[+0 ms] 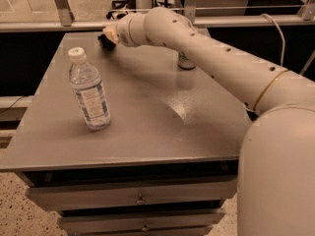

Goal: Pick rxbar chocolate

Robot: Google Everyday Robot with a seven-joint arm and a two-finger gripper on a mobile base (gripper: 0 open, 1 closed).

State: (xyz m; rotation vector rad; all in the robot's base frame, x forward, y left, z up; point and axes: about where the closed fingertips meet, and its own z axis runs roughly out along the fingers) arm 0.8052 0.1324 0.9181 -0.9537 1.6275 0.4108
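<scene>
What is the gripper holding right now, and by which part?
Cannot tell. The gripper sits at the table's far edge, right over the dark rxbar chocolate, but the contact itself is hidden.

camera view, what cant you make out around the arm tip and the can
- end effector, at the far left corner of the table: mostly hidden by the arm.
- rxbar chocolate: only a dark sliver shows beside the end effector; contact unclear.
- drink can: upper part hidden behind the arm.

gripper [106, 37] low at far edge of table [147, 127], beyond water bottle [89, 93].
</scene>
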